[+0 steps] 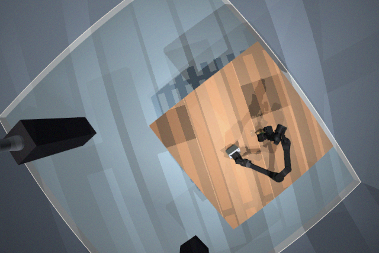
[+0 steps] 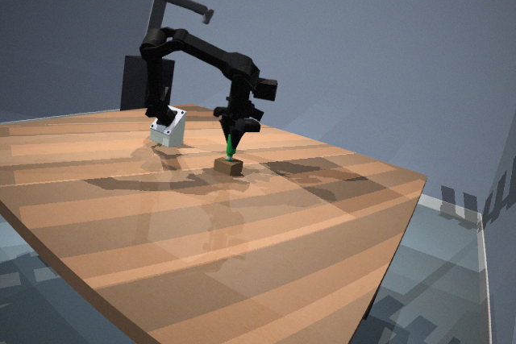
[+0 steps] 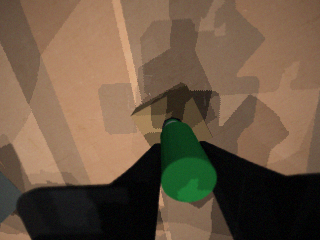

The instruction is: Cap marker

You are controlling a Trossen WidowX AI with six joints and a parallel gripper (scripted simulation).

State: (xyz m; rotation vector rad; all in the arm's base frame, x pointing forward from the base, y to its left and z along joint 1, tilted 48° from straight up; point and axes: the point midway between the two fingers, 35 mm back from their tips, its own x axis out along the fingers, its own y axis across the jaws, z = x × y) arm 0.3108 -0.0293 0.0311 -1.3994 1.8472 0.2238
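Observation:
The green cap [image 2: 229, 141] [image 3: 189, 180] is upright between the fingertips of my gripper [image 2: 230, 140] [image 3: 179, 147], which is shut on it. The cap is over the marker [image 2: 229, 159], in line with it, and hides most of it. Only a pale band and a narrow part of the marker show beneath the green. Whether the cap is fully seated cannot be told. The marker stands upright in the brown holder block [image 2: 222, 166] [image 3: 145, 121], directly below my gripper.
The arm's pale base block [image 1: 232, 149] [image 2: 175, 134] stands on the wooden table [image 1: 214, 100] [image 2: 250, 248], off to one side of the holder. The arm arches between them. Shadows cross the table around the holder.

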